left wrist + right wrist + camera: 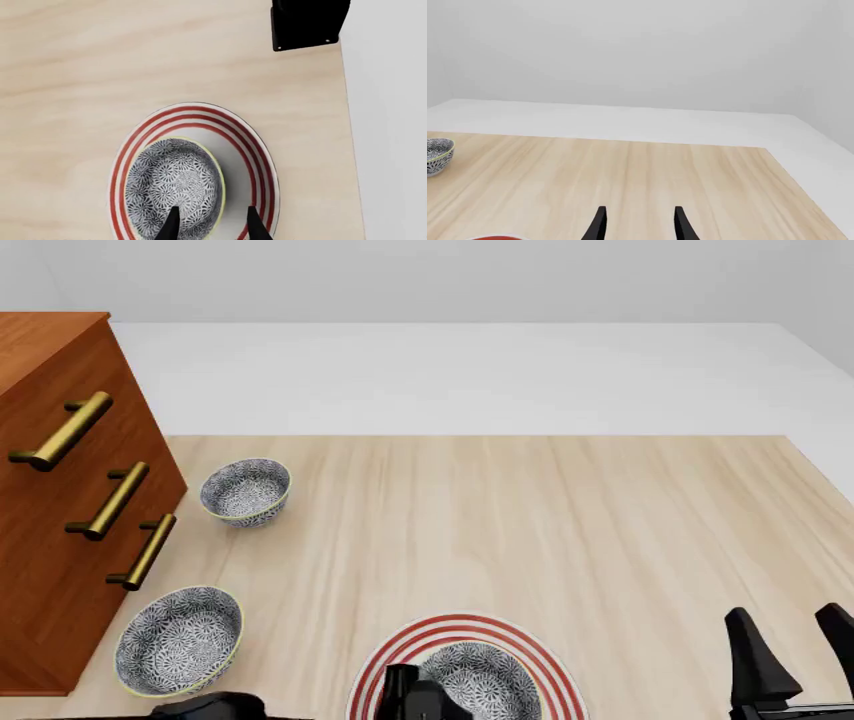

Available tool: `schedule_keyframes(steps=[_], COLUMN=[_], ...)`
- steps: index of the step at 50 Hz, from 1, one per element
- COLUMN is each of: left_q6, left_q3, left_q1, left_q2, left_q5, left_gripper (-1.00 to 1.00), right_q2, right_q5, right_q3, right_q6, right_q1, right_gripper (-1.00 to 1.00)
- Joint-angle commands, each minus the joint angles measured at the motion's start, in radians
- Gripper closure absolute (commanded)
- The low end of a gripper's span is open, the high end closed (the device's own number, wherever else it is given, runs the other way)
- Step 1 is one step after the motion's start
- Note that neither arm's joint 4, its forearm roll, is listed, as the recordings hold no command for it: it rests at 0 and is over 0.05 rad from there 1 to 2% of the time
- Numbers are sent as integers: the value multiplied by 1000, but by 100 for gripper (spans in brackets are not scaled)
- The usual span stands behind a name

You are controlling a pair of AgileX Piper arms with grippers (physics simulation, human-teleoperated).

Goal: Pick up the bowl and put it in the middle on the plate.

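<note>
No brand, label or writing can be read on anything in view; the bowl (487,683) carries only its blue-grey speckled floral pattern and pale rim, and the plate (523,643) only its thin red rings. The bowl sits on the plate at the near edge of the table (534,520), about at the plate's centre in the front view; the left gripper (212,224) hangs over it with its fingers spread, one fingertip above the bowl's inside and the other outside its rim, so the jaws straddle the wall without visibly pressing it. The right gripper (794,640) hovers over bare wood at the near right, well apart from the plate, fingers parted and holding nothing. Two look-alike bowls stand at the left: a far bowl (246,491) and a near bowl (178,640), both just beside a wooden drawer cabinet (54,530) with brass handles; nothing lies between them and the plate.
</note>
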Motion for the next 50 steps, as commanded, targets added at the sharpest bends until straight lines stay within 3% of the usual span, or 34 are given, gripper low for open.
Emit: schedule_keyframes(steps=[1, 13, 26, 50], left_q6=[-53, -109, -153, -199], left_q3=[19, 132, 189, 320], left_q1=[10, 85, 148, 205], left_q2=[-70, -165, -256, -342], left_q5=[2, -82, -136, -272], left_gripper=[-100, -100, -100, -100], right_q2=[0, 0, 0, 0], right_q5=[0, 2, 2, 2], right_q3=[0, 1, 1, 1], right_q6=[1, 1, 1, 4], right_q1=[-2, -1, 1, 3], right_gripper=[-100, -100, -100, -100])
